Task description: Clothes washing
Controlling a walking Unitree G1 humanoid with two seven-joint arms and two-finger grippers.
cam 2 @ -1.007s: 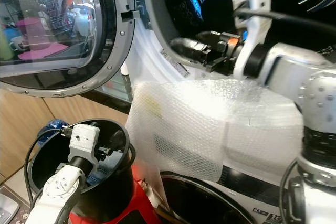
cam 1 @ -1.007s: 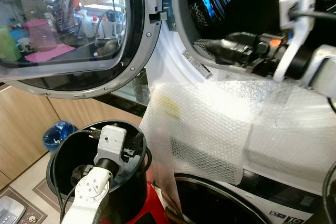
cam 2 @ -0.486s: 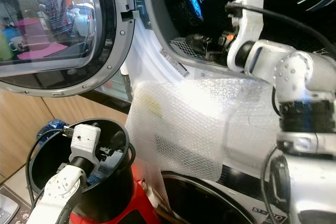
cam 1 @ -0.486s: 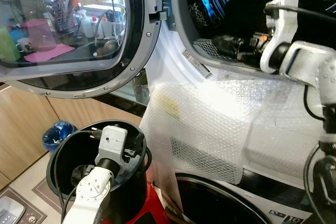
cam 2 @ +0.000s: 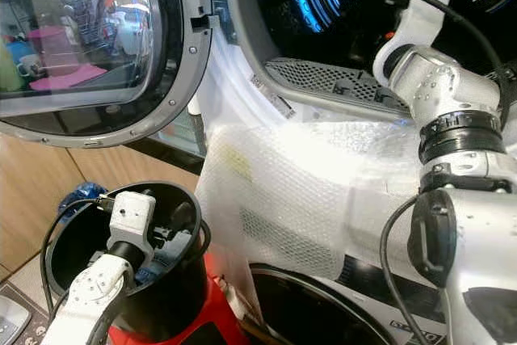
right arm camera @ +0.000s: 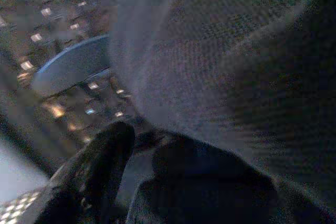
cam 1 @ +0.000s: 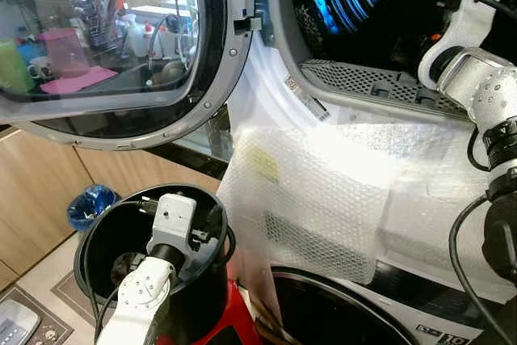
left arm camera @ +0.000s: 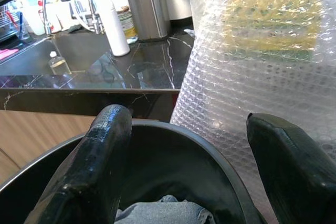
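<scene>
Bubble wrap (cam 1: 323, 191) drapes the washer front (cam 1: 420, 313) beside wooden cabinets (cam 1: 40, 191)

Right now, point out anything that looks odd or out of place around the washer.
A sheet of bubble wrap is draped over the washer's front below the open drum, hanging down over the panel. That is unusual covering for a machine in use. Nothing looks spilled or broken.

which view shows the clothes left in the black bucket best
The left wrist view: between the left end effector fingers, a grey-blue garment lies at the black bucket bottom. The eye views show mostly the bucket's dark interior behind the arm.
</scene>
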